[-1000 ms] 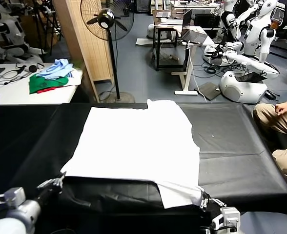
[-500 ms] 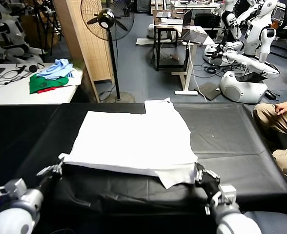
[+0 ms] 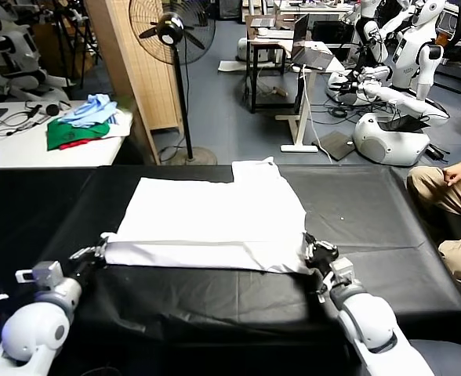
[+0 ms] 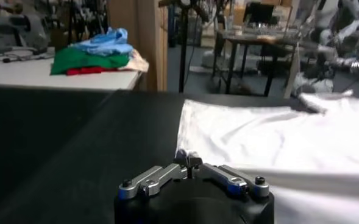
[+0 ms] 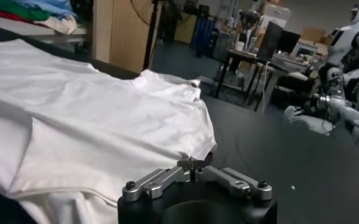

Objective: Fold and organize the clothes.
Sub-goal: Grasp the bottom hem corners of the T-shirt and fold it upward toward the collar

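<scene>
1. The white T-shirt (image 3: pixel 215 223) lies spread on the black-covered desk (image 3: pixel 372 235), roughly at its middle, with its near side turned over onto the body so that a folded band runs across the side closest to the robot.
2. One short sleeve (image 3: pixel 255 169) sticks out at the far edge of the shirt, toward the fan (image 3: pixel 172 31).
3. The left claw (image 3: pixel 97 251) sits at the near left corner of the folded band — its fingers are together, pinched on the cloth edge there. In the left wrist view the same claw (image 4: pixel 190 159) is seen low over the desk with the T-shirt (image 4: pixel 277 137) just beyond it.
4. The right claw (image 3: pixel 313 252) is at the near right corner of the band, touching the fabric; whether its fingers are apart or clamped I cannot tell. In the right wrist view the fingertips (image 5: pixel 192 164) look drawn close at the edge of the T-shirt (image 5: pixel 94 122).
5. A pile of light-blue, green and red garments (image 3: pixel 85 121) rests on a separate white desk (image 3: pixel 27 149) — well apart from the shirt, to the far left.
6. A seated person's legs (image 3: pixel 454 204) show at the right edge of the head view.
</scene>
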`<control>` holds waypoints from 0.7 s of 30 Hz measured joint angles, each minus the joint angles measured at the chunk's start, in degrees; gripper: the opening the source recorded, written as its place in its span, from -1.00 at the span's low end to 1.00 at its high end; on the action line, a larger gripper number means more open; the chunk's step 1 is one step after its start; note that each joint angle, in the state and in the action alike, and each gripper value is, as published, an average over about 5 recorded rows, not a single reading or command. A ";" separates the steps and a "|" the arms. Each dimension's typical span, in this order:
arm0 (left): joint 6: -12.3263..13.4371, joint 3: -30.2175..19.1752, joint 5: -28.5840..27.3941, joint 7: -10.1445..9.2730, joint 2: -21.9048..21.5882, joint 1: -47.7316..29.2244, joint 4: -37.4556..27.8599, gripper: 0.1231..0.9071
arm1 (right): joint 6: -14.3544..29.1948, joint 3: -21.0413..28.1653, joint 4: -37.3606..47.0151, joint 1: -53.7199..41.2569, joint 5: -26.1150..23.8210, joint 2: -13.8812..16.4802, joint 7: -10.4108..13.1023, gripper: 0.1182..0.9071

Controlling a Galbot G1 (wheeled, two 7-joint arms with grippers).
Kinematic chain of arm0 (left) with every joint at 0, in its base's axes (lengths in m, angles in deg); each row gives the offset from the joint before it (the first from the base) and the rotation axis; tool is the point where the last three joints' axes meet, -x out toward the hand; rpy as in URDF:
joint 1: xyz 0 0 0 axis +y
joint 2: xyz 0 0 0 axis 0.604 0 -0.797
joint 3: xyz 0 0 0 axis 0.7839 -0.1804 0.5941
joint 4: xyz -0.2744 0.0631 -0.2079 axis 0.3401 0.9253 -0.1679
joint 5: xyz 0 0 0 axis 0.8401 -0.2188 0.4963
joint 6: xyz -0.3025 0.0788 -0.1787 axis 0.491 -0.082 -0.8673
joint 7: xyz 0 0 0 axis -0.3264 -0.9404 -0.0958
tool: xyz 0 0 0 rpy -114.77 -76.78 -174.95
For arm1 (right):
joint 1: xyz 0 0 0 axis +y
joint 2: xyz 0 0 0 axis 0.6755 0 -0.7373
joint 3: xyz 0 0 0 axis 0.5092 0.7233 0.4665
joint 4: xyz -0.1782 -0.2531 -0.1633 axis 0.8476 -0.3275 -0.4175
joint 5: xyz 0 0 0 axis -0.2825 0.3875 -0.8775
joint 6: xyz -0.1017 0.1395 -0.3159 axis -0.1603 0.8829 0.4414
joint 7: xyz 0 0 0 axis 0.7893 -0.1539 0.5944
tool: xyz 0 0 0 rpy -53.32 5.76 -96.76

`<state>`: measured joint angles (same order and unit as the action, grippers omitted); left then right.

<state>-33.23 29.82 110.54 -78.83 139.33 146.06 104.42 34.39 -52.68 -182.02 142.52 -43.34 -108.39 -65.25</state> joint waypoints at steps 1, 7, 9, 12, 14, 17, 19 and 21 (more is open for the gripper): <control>0.09 -0.15 -0.14 -0.09 0.08 -0.30 -0.32 -0.97 | 0.12 -0.25 -0.66 0.42 0.07 0.04 -0.01 -0.13; 0.41 -0.37 -0.12 -0.38 0.80 -1.20 -1.27 -0.32 | -0.66 -1.62 -5.18 3.95 0.15 0.00 0.05 0.60; 0.46 -0.34 -0.12 -0.28 1.00 -1.17 -1.24 -0.02 | -1.47 -1.80 -6.51 5.44 0.29 -0.20 0.12 0.70; 0.62 -0.20 -0.35 0.11 1.29 -0.81 -0.98 0.40 | -3.01 -1.96 -8.26 7.87 1.11 -0.58 0.34 0.72; 0.69 -0.03 -0.57 0.33 1.43 -0.41 -0.74 0.60 | -4.07 -2.10 -9.28 9.58 1.81 -0.81 0.53 0.72; 0.68 0.41 -0.65 0.47 1.58 0.35 -0.50 0.71 | -5.30 -2.29 -10.32 12.00 2.59 -1.14 0.88 0.72; 0.61 0.81 -0.45 0.64 1.63 0.92 -0.46 0.72 | -5.88 -2.32 -10.63 13.25 2.93 -1.38 1.20 0.72; 0.39 1.22 0.04 0.97 1.64 1.51 -0.53 0.72 | -6.31 -2.33 -10.73 14.05 3.05 -1.62 1.53 0.72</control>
<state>-32.85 31.03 110.58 -77.86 140.96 147.57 103.89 28.08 -55.00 -192.75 156.57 -40.28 -110.01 -63.72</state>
